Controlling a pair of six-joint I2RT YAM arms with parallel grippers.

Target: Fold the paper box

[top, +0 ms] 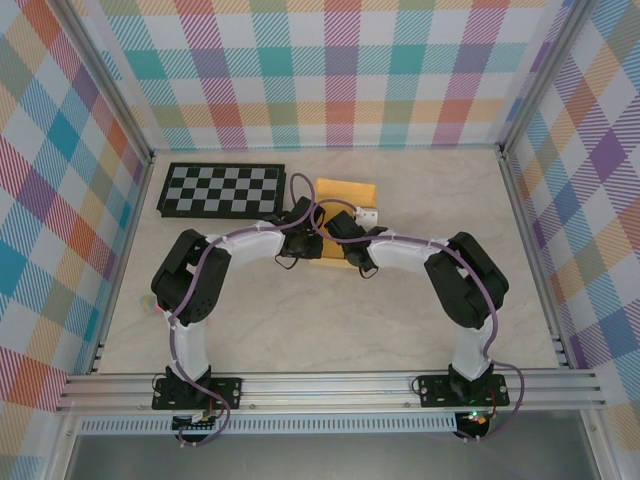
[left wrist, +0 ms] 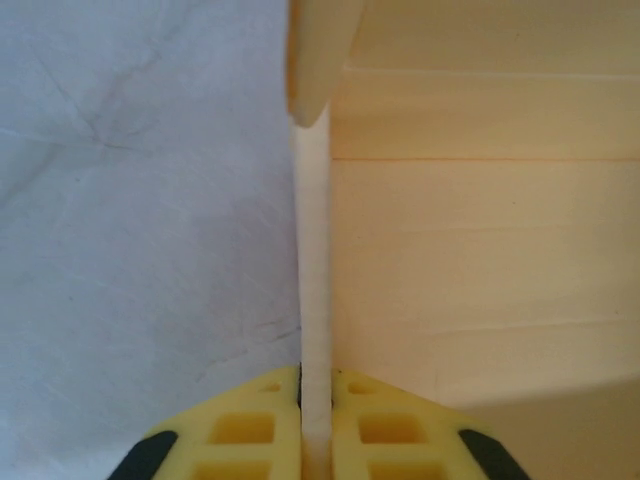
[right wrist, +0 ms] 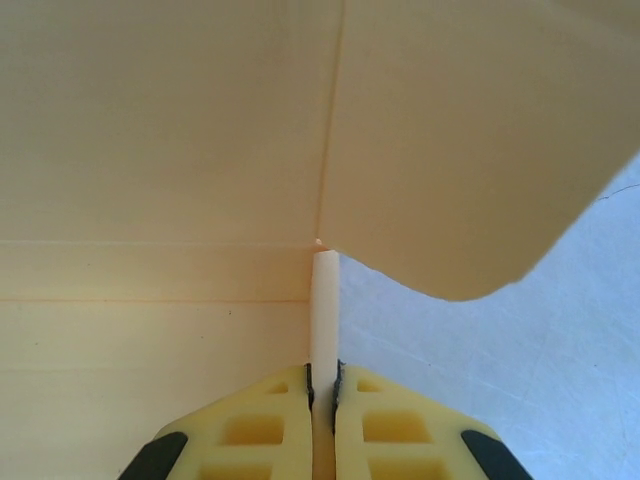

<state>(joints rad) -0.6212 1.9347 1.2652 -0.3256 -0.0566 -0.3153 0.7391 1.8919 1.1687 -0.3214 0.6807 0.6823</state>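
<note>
The paper box (top: pixel 345 192) lies partly folded on the bench (top: pixel 330 330), directly ahead of both pincers and reaching away from them toward the back wall. The left pincer (left wrist: pixel 316 392) is pressed together on a thin upright cardboard edge of the box. That pale edge rises straight out from between its yellow fingers (left wrist: pixel 250 430), with a broad creased panel to the right of the pincer and bare bench to its left. A rounded flap (left wrist: pixel 315 60) hangs in above the fingertips. The right pincer (right wrist: pixel 322 378) pinches another upright edge of the box in the same way: panel to its left, bench to its right, and a wide curved flap (right wrist: pixel 480 150) just beyond its tips. From above, the two pincers sit near each other at the box's near side. A black-and-grey checkerboard (top: pixel 222 190) lies beyond the left pincer and off to its left, just beside the box.
</note>
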